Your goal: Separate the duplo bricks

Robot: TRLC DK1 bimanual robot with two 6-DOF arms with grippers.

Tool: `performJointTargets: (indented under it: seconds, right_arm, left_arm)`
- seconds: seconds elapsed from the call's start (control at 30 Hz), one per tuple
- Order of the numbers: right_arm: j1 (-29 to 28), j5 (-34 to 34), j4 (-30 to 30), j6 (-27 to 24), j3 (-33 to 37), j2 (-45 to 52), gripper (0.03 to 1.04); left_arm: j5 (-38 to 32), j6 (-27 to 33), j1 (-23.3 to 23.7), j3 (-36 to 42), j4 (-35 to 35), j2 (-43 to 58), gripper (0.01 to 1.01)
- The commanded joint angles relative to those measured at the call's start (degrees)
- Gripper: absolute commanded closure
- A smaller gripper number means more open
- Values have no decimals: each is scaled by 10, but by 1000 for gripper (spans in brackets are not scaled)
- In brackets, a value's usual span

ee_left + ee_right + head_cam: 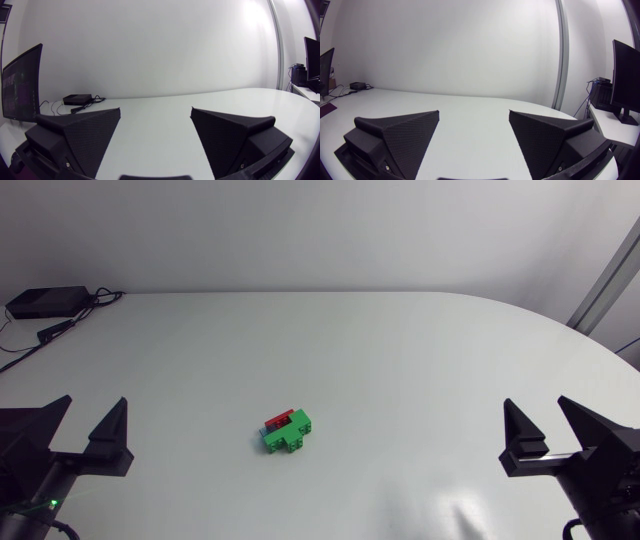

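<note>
Parted fingers (pixel 110 440) flank joined bricks (pixel 287 431) on white table (pixel 400 360).

Matte black all over the left tool (pixel 95 402): two broad wedge fingers (pixel 82 135), tapering from blocky bases to sharp tips. Finely dotted, mesh-like texture on the inner faces; smoother shells on the outer sides. A small round recess low on each finger base. Same build and colour on the right tool (pixel 537 402), fingers (pixel 547 135) equally textured. Just behind the left tool, a tiny green light (pixel 50 502) on the dark wrist housing, faint green streak beside it.
</note>
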Motion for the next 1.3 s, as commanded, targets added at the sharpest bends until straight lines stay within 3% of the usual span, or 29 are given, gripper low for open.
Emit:
performJointTargets:
  seconds: [0.0, 0.9, 1.13, 1.27]
  right_arm:
    - [1, 1, -12, -1, -21, -4, 59]
    - [23, 0, -3, -1, -19, -6, 61]
    - [37, -5, -27, 0, 48, 9, 61]
    - [70, 1, -41, 17, 122, 112, 61]
  left_arm:
    - [5, -8, -4, -10, -1, -8, 44]
    - [4, -15, -9, -3, -1, -10, 44]
    - [2, -20, -29, 71, -50, 1, 66]
    - [2, -41, -41, 134, -63, 88, 75]
